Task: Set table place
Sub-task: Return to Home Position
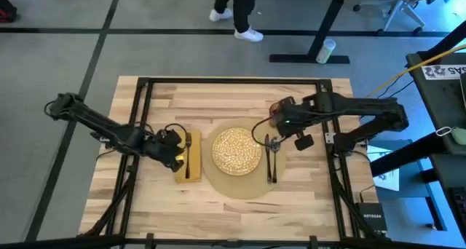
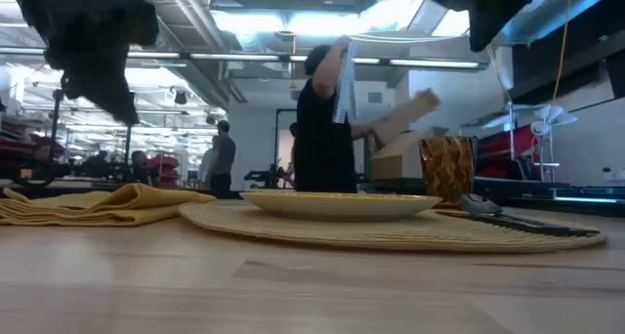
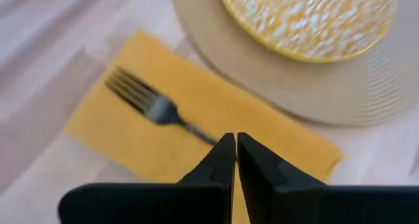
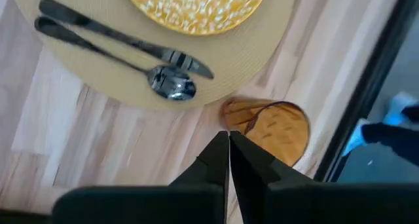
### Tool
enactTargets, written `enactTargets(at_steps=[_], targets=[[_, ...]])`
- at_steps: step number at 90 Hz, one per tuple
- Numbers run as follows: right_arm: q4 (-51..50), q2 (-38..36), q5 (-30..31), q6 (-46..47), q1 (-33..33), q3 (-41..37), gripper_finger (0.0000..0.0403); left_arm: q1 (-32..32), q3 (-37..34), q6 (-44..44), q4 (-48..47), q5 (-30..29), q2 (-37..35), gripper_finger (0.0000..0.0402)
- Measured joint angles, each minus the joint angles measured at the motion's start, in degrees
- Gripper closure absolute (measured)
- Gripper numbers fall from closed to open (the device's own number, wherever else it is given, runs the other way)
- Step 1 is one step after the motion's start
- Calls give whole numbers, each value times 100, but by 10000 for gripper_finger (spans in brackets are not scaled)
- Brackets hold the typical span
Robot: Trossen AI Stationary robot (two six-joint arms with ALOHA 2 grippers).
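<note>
Clearance is what matters now: the setting looks complete, and both arms need only lift away without brushing it. The right gripper [image 4: 228,137], jaws pressed shut on nothing, hovers with its tips just short of the glass [image 4: 272,129]. In the high view the glass stands off the upper right edge of the mat [image 1: 237,186]. In the low view the arm hangs well above the glass rim, so a straight rise looks safe. The left gripper [image 3: 235,139], likewise closed and empty, hangs over the napkin [image 3: 196,93] at the mat's left, and the handle of the fork [image 3: 150,105] runs toward its tips. In the high view the fork's long axis runs top to bottom, parallel to the spoon [image 4: 171,83] and knife [image 4: 111,33] lying side by side on the mat, right of the plate [image 1: 237,148]. The napkin is soft cloth, slightly rumpled in the low view, and would probably drag easily. The mat is woven and ribbed, the plate glazed with yellow speckles, the cutlery dark metal, and the glass amber and patterned. The table [image 1: 167,212] is pale wood strips.
</note>
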Motion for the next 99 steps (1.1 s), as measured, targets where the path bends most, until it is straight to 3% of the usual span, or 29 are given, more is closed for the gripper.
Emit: enactTargets(at_steps=[28,54,80,99], targets=[[1346,-1080,-87,168,537,-1419,403,-527,-2,614,128,-250,-659,402],[3626,-2419,-465,159,778,-3101,403,-958,-651,1706,1773,-476,-1076,402],[5536,-3359,-747,33,771,-4353,403,-851,-1577,2574,3324,476,-1640,402],[6710,-3702,-774,-288,767,-5092,403,-3,-2224,3226,4137,1384,-2210,402]])
